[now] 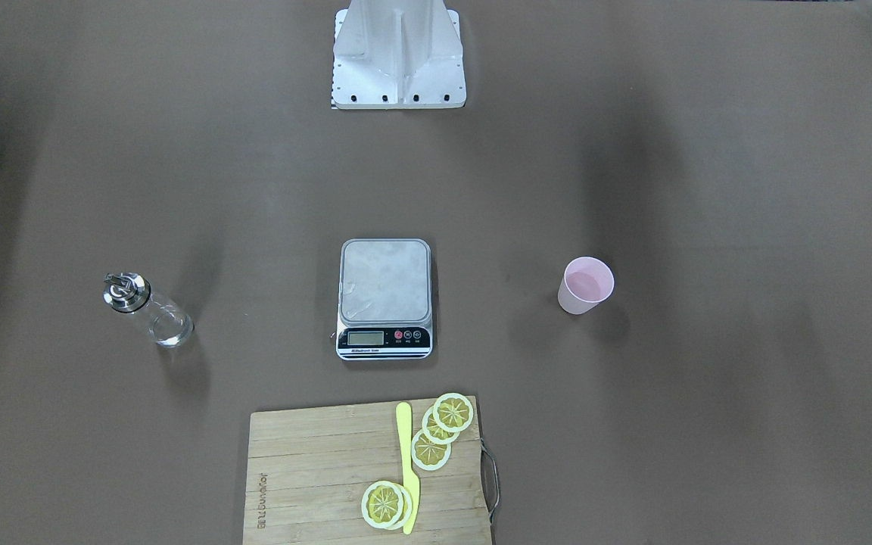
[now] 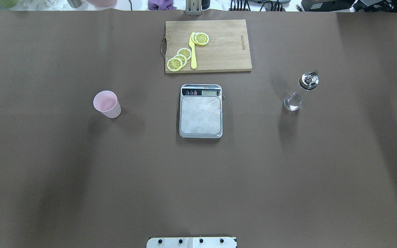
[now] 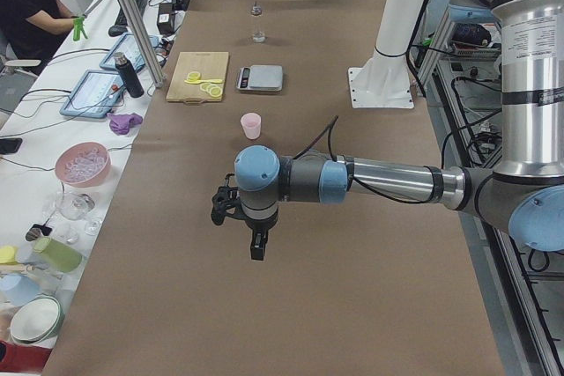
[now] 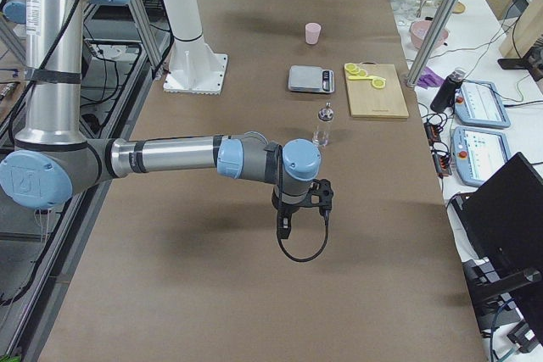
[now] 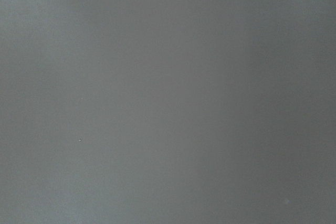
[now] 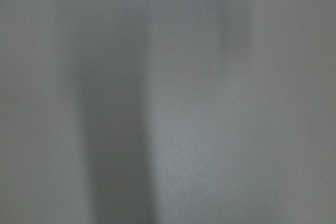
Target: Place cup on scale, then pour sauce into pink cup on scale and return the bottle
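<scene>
The pale pink cup (image 2: 107,104) stands upright on the table, left of the scale (image 2: 201,115) in the overhead view. The scale's steel platform is bare; it sits mid-table. The clear glass bottle (image 2: 297,93) with its metal spout stands right of the scale. They also show in the front view: the cup (image 1: 585,285), the scale (image 1: 385,298) and the bottle (image 1: 147,310). My left gripper (image 3: 255,248) hangs over the table well short of the cup. My right gripper (image 4: 284,225) hangs short of the bottle. I cannot tell whether either is open. Both wrist views show only blurred table.
A wooden cutting board (image 2: 208,45) with lemon slices and a yellow knife (image 2: 193,51) lies beyond the scale. The robot's base plate (image 1: 398,60) is at the near edge. An operator's side table with bowls and tablets (image 3: 97,85) runs along the far side.
</scene>
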